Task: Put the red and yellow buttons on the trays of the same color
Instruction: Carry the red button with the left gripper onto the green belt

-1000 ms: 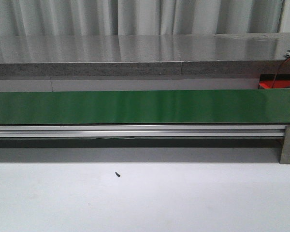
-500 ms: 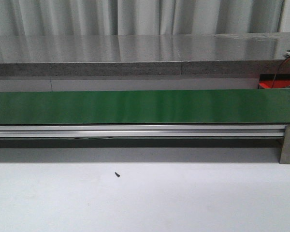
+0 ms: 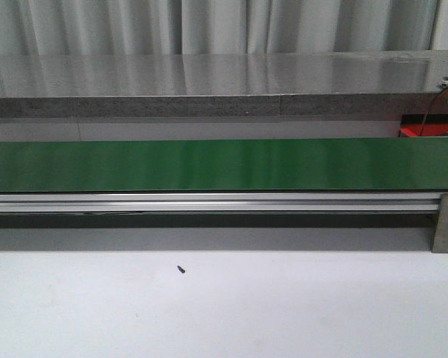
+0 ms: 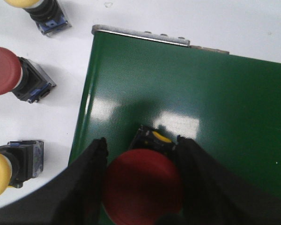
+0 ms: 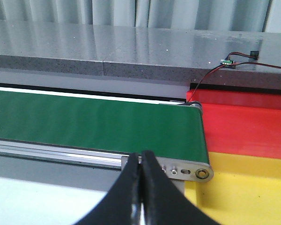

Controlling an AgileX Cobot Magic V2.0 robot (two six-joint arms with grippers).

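red plastic, smooth and domed: we see the red button [image 4: 143,187] pinched between the left gripper [image 4: 141,180] fingers over the near end of the green belt [image 4: 201,108]. we judge it light, rigid and slippery on the cap, so the squarer black body gives the better hold. the right gripper [image 5: 141,187] fingers are pressed together, holding nothing.

Red button [image 4: 143,186] held over belt; red [image 5: 243,124] and yellow trays [image 5: 239,187] adjacent.
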